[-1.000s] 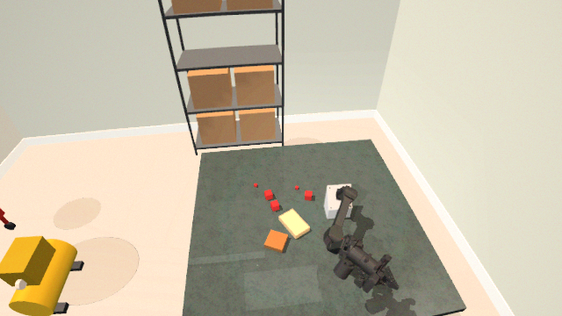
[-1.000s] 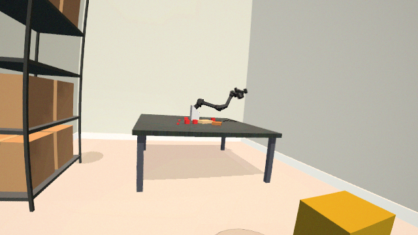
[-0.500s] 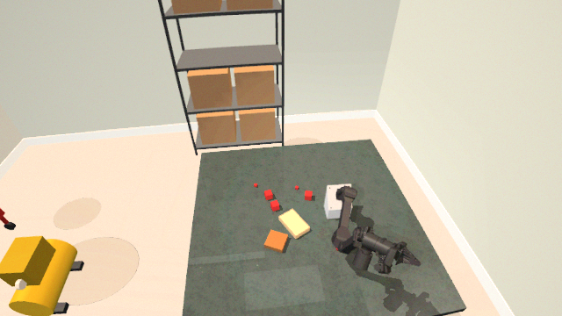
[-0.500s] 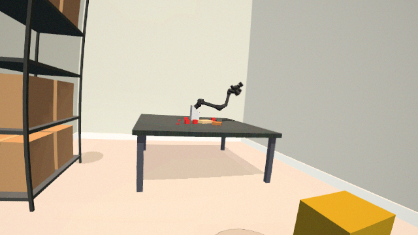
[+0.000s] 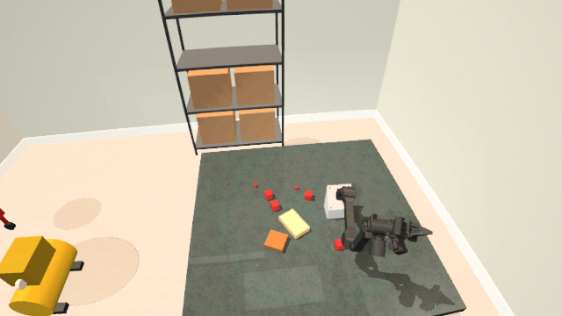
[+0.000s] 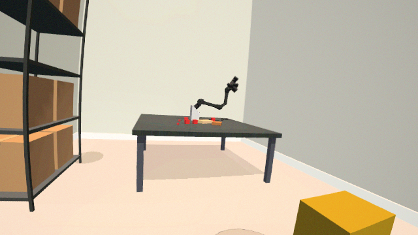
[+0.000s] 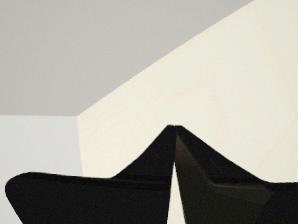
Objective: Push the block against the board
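Observation:
The orange square block [image 5: 276,240] [image 6: 217,123] lies flat on the dark table. The pale yellow board [image 5: 294,223] [image 6: 205,121] lies flat behind it and to its right in the top view. A narrow strip of table shows between them there, and the block's sides are turned at an angle to the board's. My gripper [image 5: 431,232] [image 7: 173,132] is shut with its tips together and nothing between them. It is raised high, far to the right of both parts, pointing away from them; the wrist view shows only walls beyond it.
The arm stands on a white base box [image 5: 334,203] [image 6: 194,113] right of the board. Several small red cubes lie behind the board, including one red cube [image 5: 275,205] close to it. Another red cube [image 5: 339,244] lies beside the arm, right of the block.

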You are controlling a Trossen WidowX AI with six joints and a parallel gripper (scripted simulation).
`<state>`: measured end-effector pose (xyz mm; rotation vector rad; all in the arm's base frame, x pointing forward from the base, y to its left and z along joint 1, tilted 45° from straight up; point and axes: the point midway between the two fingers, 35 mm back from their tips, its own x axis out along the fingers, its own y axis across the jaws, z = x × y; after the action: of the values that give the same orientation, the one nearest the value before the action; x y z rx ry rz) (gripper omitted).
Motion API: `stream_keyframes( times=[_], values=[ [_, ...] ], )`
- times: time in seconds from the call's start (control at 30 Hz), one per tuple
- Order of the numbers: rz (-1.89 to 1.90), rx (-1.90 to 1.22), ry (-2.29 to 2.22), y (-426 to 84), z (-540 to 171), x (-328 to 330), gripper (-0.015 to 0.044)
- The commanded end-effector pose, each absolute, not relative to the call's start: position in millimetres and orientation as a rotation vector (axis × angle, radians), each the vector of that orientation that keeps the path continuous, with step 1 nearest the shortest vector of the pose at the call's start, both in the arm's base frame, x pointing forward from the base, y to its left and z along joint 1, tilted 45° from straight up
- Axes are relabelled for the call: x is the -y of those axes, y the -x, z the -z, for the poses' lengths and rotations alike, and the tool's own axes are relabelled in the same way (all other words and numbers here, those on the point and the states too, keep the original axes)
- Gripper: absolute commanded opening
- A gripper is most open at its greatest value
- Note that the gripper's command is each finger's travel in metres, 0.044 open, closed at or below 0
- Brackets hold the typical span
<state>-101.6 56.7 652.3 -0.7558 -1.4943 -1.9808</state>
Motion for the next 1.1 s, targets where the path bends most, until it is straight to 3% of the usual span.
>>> stream_keyframes(
  times=[0.0,0.43,1.07],
  values=[
    [1.991,1.325,0.72,98.8,-653.5,-17.8,0.0],
    [1.899,0.867,0.655,63.7,-641.6,88.6,0.0],
    [1.613,0.43,0.627,-21.0,-598.0,183.9,0.0]
  ],
)
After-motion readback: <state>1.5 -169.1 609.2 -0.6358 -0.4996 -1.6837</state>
